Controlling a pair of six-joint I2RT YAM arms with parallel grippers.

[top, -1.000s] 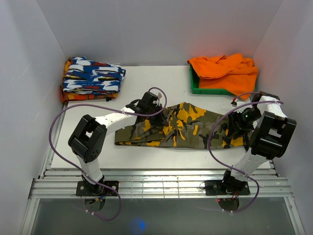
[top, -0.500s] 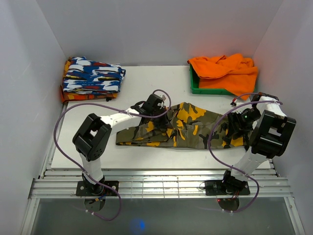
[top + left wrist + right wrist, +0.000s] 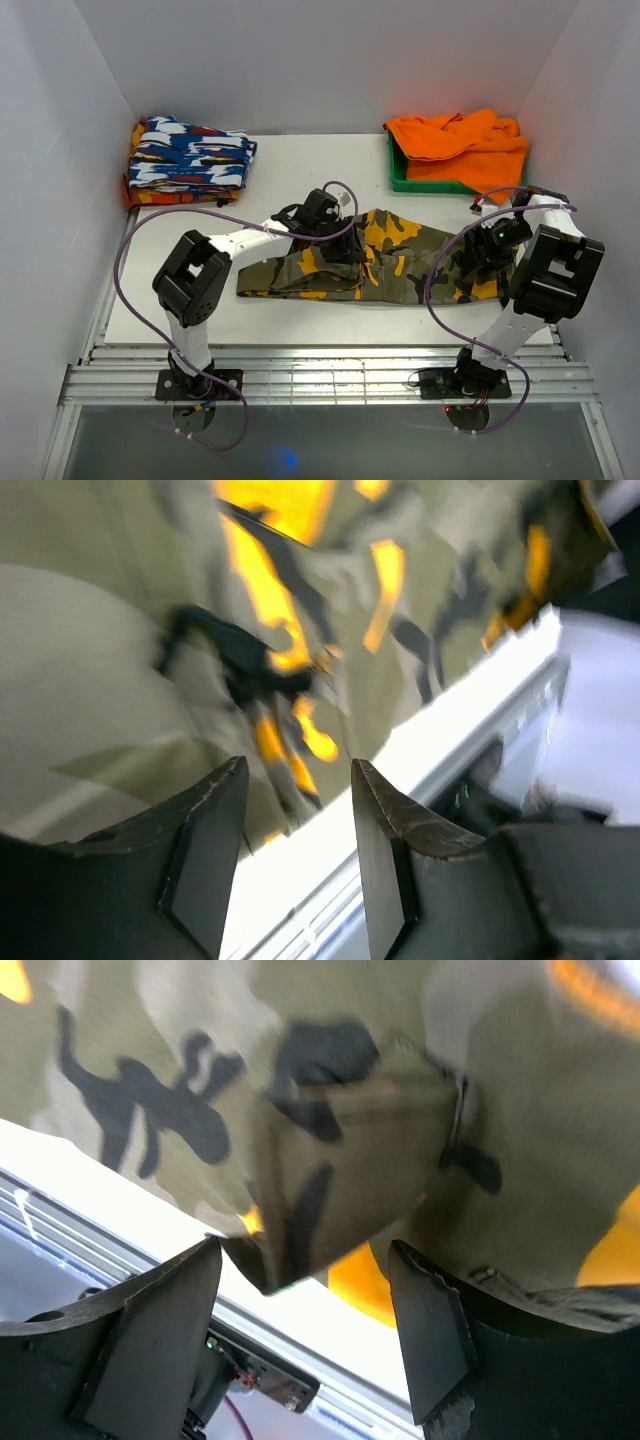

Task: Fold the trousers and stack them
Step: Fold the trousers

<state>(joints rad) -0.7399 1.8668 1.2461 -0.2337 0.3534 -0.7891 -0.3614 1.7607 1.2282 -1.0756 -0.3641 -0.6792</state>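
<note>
Seen from above, the long camouflage-print cloth trousers (image 3: 400,255) are spread in a band across the white tabletop (image 3: 320,165), from left of centre to the right edge and nearer the front edge than the back. The left gripper (image 3: 335,240) is placed over their middle and the right gripper (image 3: 478,258) over their right end.

In the left wrist view, the left gripper (image 3: 295,830) is shown with fingers apart and nothing pinched, rumpled cloth lying beyond.

In the right wrist view, the right gripper (image 3: 300,1300) is likewise spread, with a loose fold seen in line with the gap. The cloth is judged light, limp and prone to sagging. A hold is best taken at hem or waistband corners, through all layers.
</note>
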